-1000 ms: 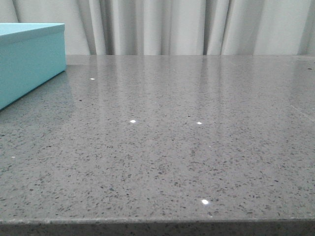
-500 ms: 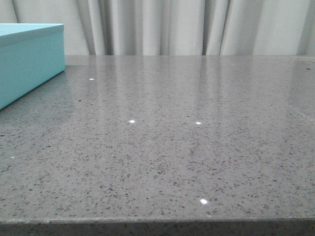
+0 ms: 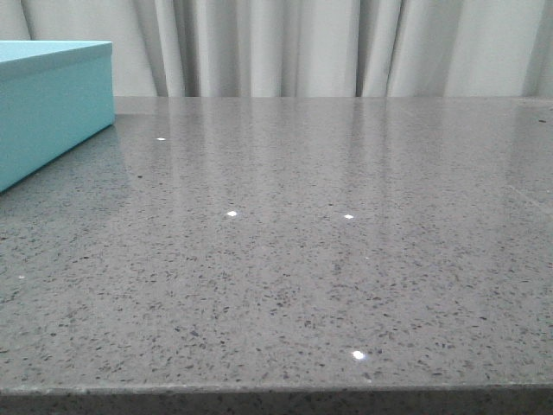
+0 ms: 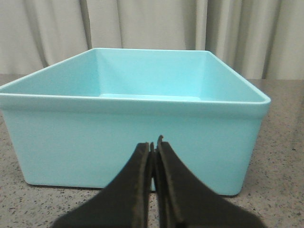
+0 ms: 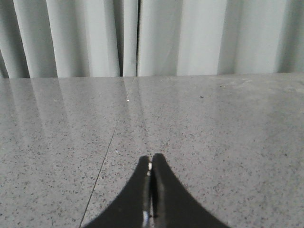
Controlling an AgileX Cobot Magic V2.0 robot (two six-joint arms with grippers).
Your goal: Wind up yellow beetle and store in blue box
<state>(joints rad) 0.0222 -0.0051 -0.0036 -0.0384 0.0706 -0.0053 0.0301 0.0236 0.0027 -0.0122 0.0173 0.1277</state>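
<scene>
Two sets of fingers show on my wrist feeds, and both are pressed together with nothing between them. On the left wrist feed, my left gripper [image 4: 154, 145] has its dark fingers [image 4: 137, 190] closed tip to tip, low over the grey speckled surface [image 4: 280, 156] and just in front of the blue box [image 4: 133, 137]. I see the box end-on: its near wall fills most of the view, the rim overhangs slightly, and what I can see of the inside over the rim is plain turquoise. The floor nearest me is hidden behind the near wall.

On the right wrist feed, my right gripper [image 5: 151, 164] is likewise closed, fingers [image 5: 164, 199] meeting in a thin seam, pointing across open grey surface [image 5: 213, 123] toward the pale curtain [image 5: 190, 38].

From the front feed I get the box [image 3: 52, 104] at the far left, cut off by the frame edge, resting on the surface [image 3: 328, 259], with the curtain [image 3: 302, 47] behind. Neither arm appears there.

I cannot find the yellow beetle on any of my three feeds, so I cannot say where it is.
</scene>
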